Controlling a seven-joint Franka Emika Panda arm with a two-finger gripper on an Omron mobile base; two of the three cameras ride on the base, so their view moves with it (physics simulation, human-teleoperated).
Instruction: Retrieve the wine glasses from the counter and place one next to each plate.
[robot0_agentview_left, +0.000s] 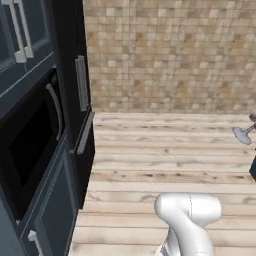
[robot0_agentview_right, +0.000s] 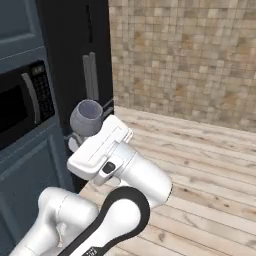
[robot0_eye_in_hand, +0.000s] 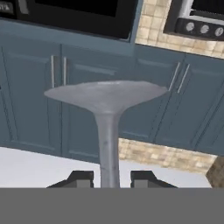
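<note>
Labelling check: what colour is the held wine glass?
Clear bluish-grey wine glass; right base view shows it best.

Black wall oven (robot0_agentview_left: 30, 145) in dark blue cabinetry, tan tiled wall (robot0_agentview_left: 170, 55), plank floor (robot0_agentview_left: 165, 170)

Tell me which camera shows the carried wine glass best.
The hand view: the wine glass sits centered, stem rising between the gripper fingertips up to its round foot. The right base view shows its bowl beyond the hand; the left base view catches the foot at the right edge.

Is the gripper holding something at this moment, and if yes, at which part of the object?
Yes. The gripper holds a wine glass by its thin stem, with one of the fingers on each side; the round foot points away from the hand.
</note>
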